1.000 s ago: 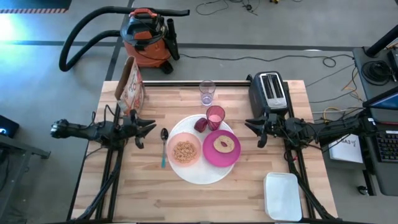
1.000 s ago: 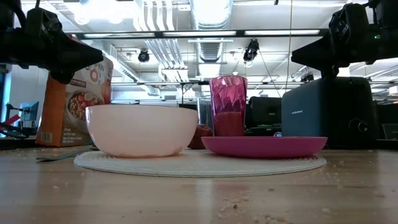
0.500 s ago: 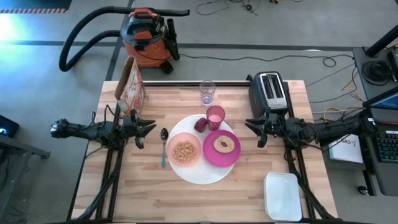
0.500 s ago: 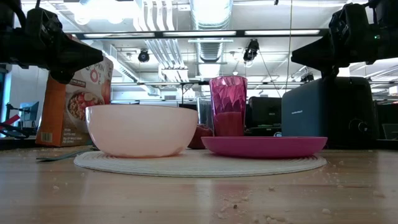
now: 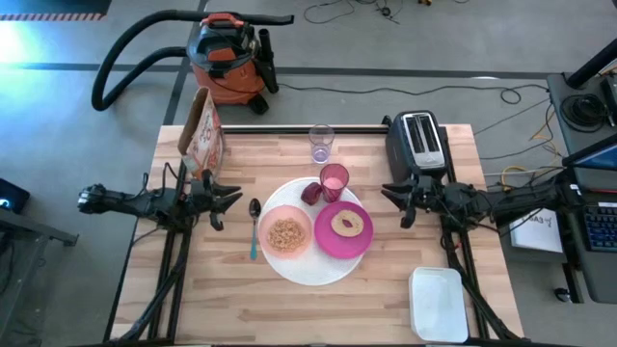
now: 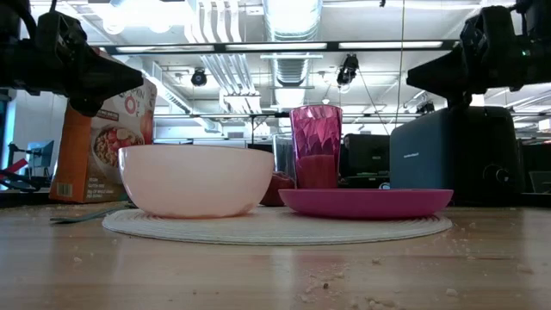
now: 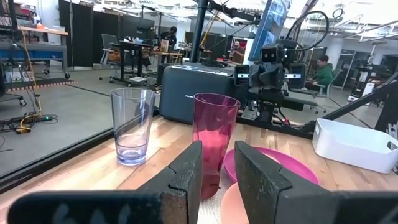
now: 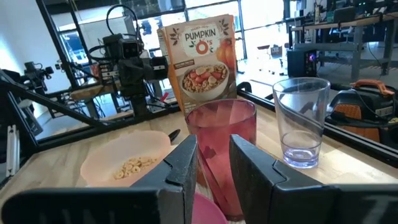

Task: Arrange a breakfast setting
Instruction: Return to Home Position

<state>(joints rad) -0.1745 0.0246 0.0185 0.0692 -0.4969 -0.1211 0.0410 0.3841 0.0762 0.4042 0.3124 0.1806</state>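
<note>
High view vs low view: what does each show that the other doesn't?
High view only: cereal in the pale pink bowl, a bagel on the magenta plate, the white container, the shop vacuum. Low view only: the room's ceiling ducts. Both: bowl, plate, translucent pink cup, cereal box, toaster, and the left gripper and right gripper, open, off to either side of the setting.
</note>
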